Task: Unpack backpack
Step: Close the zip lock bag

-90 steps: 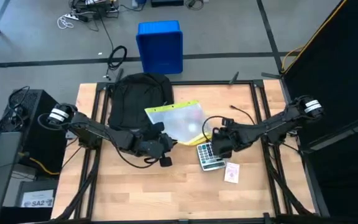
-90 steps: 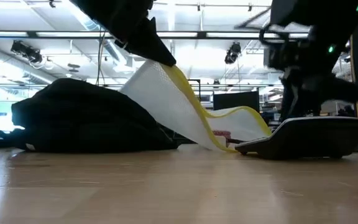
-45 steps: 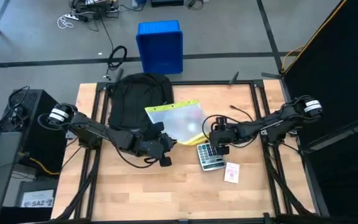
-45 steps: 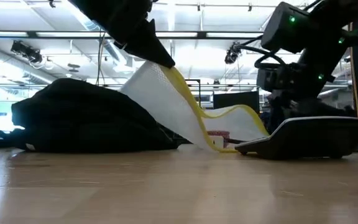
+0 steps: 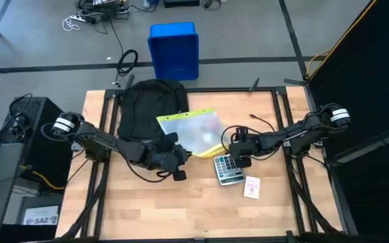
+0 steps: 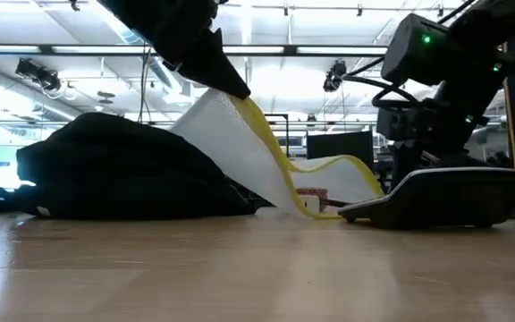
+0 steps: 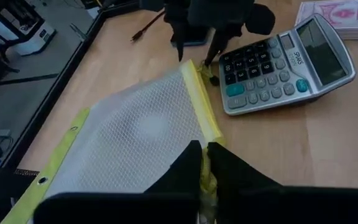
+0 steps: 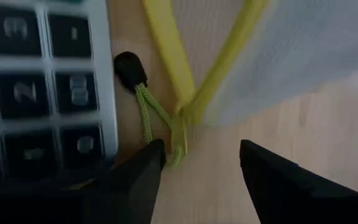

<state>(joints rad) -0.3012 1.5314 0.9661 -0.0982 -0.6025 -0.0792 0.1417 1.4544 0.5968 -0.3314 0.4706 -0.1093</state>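
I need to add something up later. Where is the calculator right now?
In the high view the calculator lies right of the table's centre, just below the right gripper, beside the yellow-edged mesh pouch, with a card deck at its lower right.

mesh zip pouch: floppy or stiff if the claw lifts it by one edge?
Likely floppy: the mesh pouch, pinched by the left claw, sags in a curve to the table. Probably light, being thin mesh. Its zipper pull may dangle.

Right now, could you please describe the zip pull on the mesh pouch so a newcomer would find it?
Start at the grey desk calculator mid-table. Beside its keypad lies the yellow-edged mesh pouch's corner. There, between the open right gripper's fingers, is a green cord zip pull with a black tip.
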